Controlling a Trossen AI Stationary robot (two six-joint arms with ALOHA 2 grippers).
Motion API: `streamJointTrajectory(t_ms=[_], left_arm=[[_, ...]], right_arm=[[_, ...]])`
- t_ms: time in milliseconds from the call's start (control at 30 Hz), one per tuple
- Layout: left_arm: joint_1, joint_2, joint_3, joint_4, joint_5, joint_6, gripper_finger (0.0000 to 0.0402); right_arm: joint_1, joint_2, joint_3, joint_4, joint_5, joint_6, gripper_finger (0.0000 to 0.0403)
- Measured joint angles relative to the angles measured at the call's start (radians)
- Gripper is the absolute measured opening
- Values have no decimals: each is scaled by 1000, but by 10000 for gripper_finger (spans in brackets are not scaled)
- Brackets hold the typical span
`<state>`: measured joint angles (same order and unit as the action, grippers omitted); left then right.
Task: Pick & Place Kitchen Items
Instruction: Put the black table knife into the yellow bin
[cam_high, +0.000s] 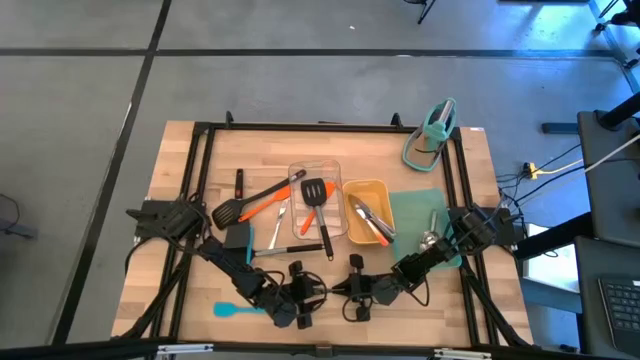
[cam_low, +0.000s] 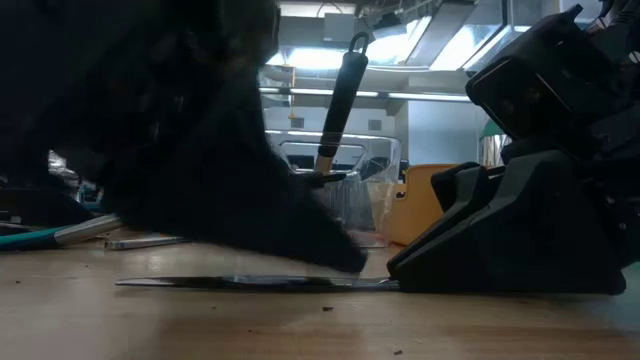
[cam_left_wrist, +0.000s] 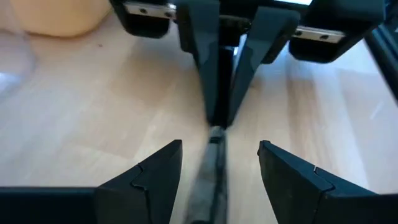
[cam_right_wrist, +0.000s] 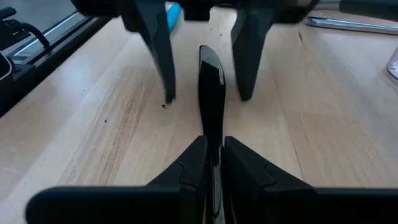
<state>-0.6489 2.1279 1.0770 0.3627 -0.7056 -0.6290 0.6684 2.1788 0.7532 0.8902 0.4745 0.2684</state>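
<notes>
Bottom centre of high view: right pincer (cam_right_wrist: 211, 152) clenched on thin black utensil handle (cam_right_wrist: 211, 81); left pincer (cam_left_wrist: 219, 163) released, fingers either side, facing it above wooden surface (cam_high: 180, 180).

The high view looks straight down from well above, taking in the whole wooden table (cam_high: 180, 190), both arms and the grey floor around it. The low view sits at tabletop height, close to the near edge, facing level across the boards into the room behind. Each of the 2 wrist views looks forward along its own arm, very near the wood. They face each other: the left wrist view shows the right gripper (cam_left_wrist: 217, 121) ahead, and the right wrist view shows the left gripper (cam_right_wrist: 205, 96). All 4 views share the slim black handle (cam_right_wrist: 211, 81) lying between them.
</notes>
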Motion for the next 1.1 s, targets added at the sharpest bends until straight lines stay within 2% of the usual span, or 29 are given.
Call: streamJointTrajectory(t_ms=[367, 633, 1100], left_arm=[[20, 20, -1, 32, 45, 27, 209], [20, 23, 0, 27, 48, 33, 210], [22, 23, 0, 24, 55, 40, 210]], right_arm=[[10, -6, 0, -21, 31, -11, 52], [17, -63, 1, -159, 46, -34, 52], [36, -64, 2, -165, 72, -66, 52]])
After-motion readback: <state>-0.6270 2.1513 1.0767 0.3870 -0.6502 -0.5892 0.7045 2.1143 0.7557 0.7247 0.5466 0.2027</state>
